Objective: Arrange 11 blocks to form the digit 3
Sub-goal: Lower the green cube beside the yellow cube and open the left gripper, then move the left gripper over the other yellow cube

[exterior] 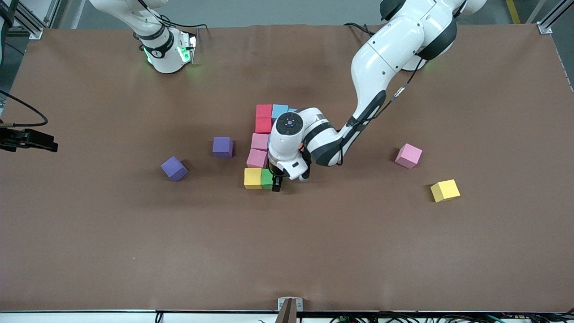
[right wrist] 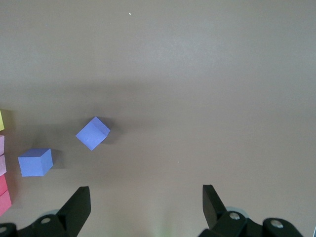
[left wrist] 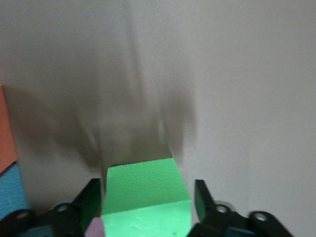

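The digit 3 stands partly built at the table's middle: red (exterior: 264, 111), light blue (exterior: 280, 111), red (exterior: 263, 125), pink (exterior: 259, 141), pink (exterior: 257, 158), yellow (exterior: 253, 178) and green (exterior: 267, 178) blocks touch; the left arm hides the rest. My left gripper (exterior: 270, 182) is down at the green block (left wrist: 145, 195), open (left wrist: 148, 197), with a finger on each side of it and a narrow gap at both. Orange (left wrist: 5, 128) and light blue (left wrist: 10, 197) blocks show at the left wrist view's edge. A loose yellow block (exterior: 445, 190) lies toward the left arm's end. My right gripper (right wrist: 145, 192) is open and empty; that arm waits by its base.
Two purple cubes (exterior: 222, 146) (exterior: 174, 168) lie beside the figure toward the right arm's end; they also show in the right wrist view (right wrist: 35, 162) (right wrist: 93, 133). A paler lilac-pink cube (exterior: 408, 155) lies toward the left arm's end, farther from the front camera than the loose yellow block.
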